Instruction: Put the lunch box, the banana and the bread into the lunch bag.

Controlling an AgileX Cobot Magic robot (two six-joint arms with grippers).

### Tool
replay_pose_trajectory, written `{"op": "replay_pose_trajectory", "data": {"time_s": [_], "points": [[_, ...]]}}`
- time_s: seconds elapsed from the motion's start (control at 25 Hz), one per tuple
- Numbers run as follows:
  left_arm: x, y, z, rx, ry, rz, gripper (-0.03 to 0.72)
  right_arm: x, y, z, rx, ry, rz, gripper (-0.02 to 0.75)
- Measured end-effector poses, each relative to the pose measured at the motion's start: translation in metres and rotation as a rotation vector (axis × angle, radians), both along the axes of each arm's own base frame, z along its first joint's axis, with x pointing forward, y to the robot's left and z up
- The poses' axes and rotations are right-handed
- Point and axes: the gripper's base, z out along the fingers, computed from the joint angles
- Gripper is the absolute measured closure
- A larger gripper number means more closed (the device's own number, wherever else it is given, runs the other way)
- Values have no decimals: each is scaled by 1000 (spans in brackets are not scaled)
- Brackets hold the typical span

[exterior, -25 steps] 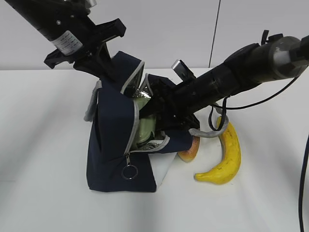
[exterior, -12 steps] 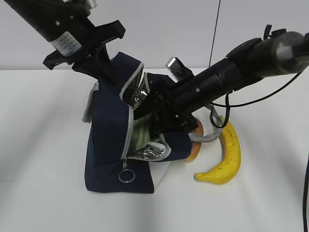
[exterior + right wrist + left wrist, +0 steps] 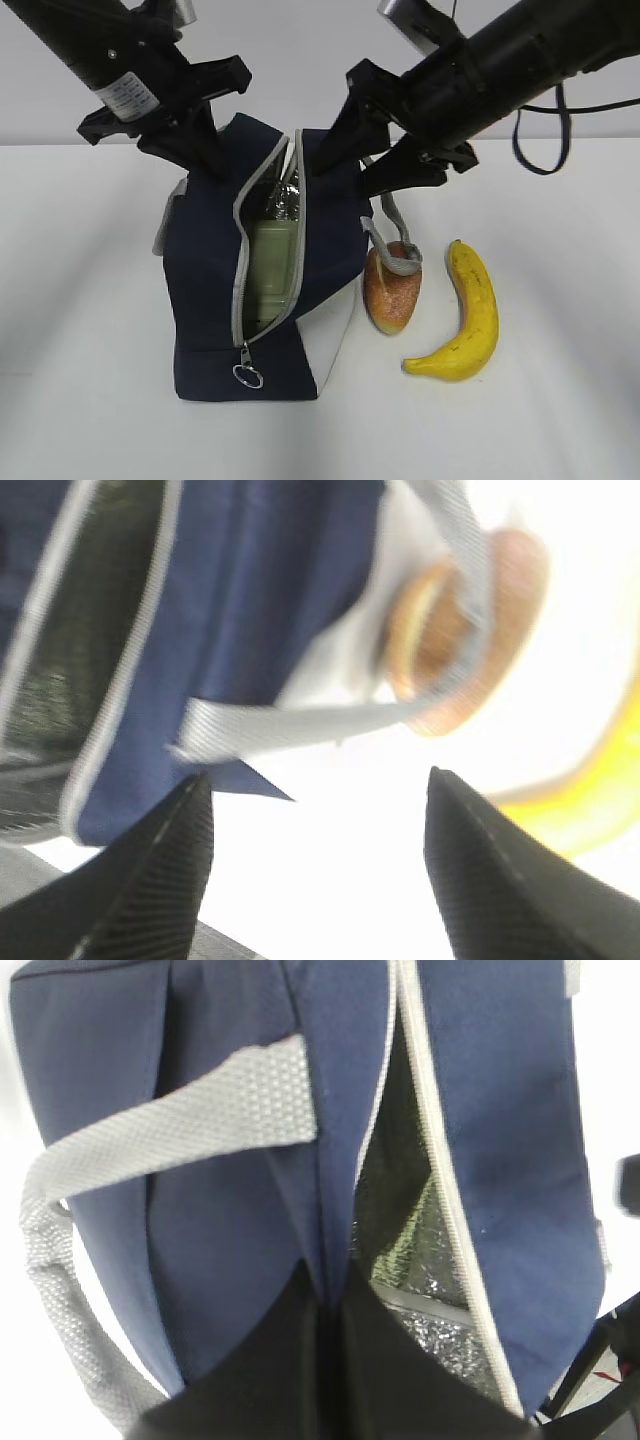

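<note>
Lunch box upright in lunch bag, long axis vertical.

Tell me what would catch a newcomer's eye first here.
The navy lunch bag stands unzipped at centre, the green lunch box showing inside. The left gripper pinches the bag's top edge. The bread and yellow banana lie on the table to its right.

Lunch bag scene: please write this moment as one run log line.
lunch box: inside lunch bag | bread, banana: on table | left gripper: shut on bag fabric | right gripper: open, empty
</note>
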Motion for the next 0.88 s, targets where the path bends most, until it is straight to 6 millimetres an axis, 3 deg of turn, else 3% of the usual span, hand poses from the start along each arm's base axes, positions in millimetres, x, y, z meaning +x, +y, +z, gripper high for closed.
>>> {"op": "replay_pose_trajectory", "data": {"time_s": [0.24, 0.44, 0.68, 0.88], "points": [[-1, 2, -1, 23, 4, -7, 691, -39, -32, 8, -201, -68, -174, 248], [-1, 2, -1, 29, 5, -9, 691, -65, -49, -2, -308, -46, -240, 248], [-1, 2, -1, 31, 5, -9, 691, -64, -57, -17, -412, -15, -263, 248], [-1, 2, -1, 31, 6, -10, 691, -51, -64, -47, -532, 79, -344, 248]]}}
